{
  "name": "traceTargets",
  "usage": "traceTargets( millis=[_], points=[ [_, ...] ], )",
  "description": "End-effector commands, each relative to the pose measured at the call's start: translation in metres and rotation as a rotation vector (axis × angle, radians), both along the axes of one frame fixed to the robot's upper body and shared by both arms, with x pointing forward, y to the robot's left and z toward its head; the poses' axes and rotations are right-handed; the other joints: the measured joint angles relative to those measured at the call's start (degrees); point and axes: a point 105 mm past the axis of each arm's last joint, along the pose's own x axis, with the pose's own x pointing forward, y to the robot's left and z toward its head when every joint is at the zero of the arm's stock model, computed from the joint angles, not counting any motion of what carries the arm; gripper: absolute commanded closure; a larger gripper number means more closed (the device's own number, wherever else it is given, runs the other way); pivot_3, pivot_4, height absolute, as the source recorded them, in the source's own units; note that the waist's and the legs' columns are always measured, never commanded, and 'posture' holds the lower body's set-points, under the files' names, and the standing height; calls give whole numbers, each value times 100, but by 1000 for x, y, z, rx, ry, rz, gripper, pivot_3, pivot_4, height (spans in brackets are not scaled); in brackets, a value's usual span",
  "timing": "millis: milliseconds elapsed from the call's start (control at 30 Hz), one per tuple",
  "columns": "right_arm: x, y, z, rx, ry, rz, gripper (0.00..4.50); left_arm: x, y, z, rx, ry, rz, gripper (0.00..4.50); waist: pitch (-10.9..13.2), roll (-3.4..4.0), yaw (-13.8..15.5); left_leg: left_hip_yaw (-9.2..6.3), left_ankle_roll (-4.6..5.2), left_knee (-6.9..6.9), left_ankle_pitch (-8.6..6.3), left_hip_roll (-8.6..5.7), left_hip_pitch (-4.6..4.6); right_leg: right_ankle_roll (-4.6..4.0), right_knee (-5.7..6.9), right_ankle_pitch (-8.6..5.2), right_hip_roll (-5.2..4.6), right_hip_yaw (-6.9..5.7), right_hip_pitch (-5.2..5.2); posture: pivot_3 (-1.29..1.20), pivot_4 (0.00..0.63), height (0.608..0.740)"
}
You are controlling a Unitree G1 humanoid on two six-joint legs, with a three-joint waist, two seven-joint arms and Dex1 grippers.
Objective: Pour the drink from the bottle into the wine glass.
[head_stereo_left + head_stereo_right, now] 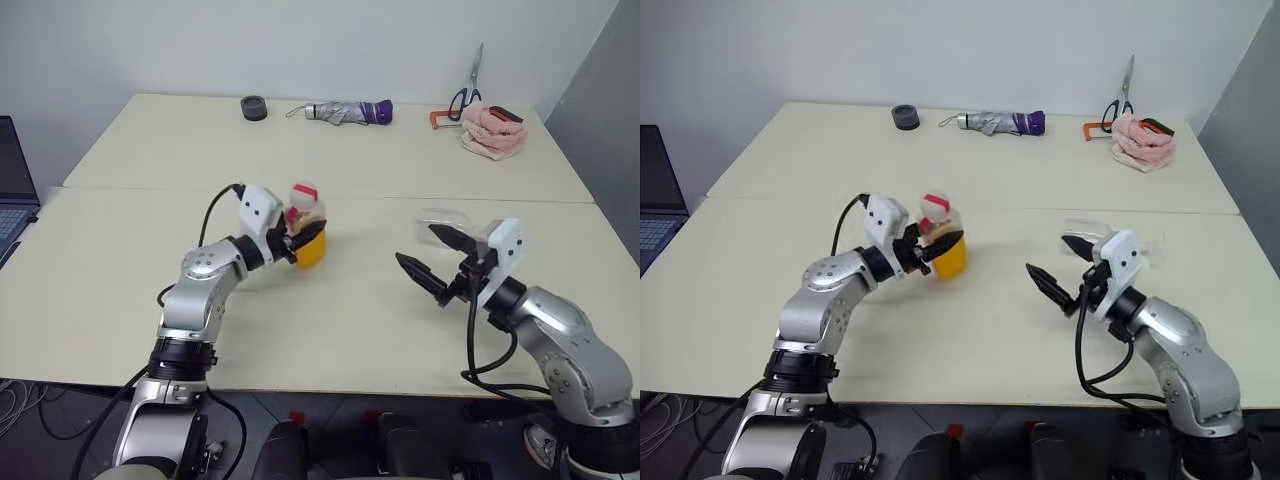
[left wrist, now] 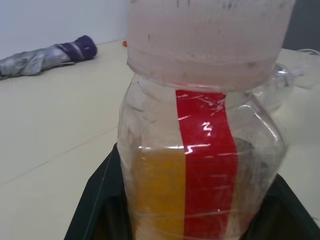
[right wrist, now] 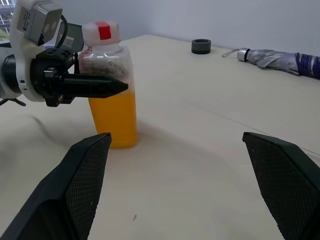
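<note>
Progress: early; the bottle (image 1: 307, 233) is gripped but its cap (image 3: 101, 32) looks on, and the drink (image 3: 114, 120) fills only its lower half, none of it poured.
Left to do: by the look of it, open the bottle, bring it to the wine glass (image 1: 447, 221), tip it.
Bottle: upright near the middle of the counter (image 1: 330, 330), base on or just above the surface, hard to tell which.
Wine glass: behind the right gripper (image 1: 428, 257), faint against the counter; whether it stands or lies cannot be told.
Left gripper (image 1: 299, 240): clamped on the bottle's body, reaching in level from the left.
Right gripper: jaws spread wide, empty, pointing level toward the bottle, well apart from it.
</note>
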Motion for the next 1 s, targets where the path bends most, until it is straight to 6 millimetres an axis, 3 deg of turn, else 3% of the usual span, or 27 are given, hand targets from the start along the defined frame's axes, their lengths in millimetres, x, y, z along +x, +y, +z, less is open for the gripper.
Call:
traceTargets(
  millis=[33, 333, 600, 1000],
  points=[
    [-9, -3, 21, 15, -70, -4, 0, -12, -15, 20, 9, -68, -127, 2574, 0, 0, 0, 0, 0, 0, 0, 0, 0, 0, 0, 0, 0, 1, 0, 0, 150, 740],
    [-28, 19, 32, -28, -41, 94, 0, -26, -48, 14, 73, -51, -374, 2574, 0, 1, 0, 0, 0, 2, 0, -1, 0, 0, 1, 0, 3, 1, 0, 0, 150, 740],
    [-20, 43, 42, -9, -46, 110, 0, -31, -74, 4, 145, -80, -516, 2574, 0, 1, -8, -3, 1, 2, 0, 3, 0, -1, 2, -1, 14, 2, 0, 0, 150, 740],
    [-6, 60, 39, -16, -69, 126, 0, -34, -83, 3, 123, -89, -544, 2574, 0, 1, -7, -2, 2, 4, 0, 3, -1, -1, 2, -1, 12, 3, 0, 0, 150, 740]
  ],
)
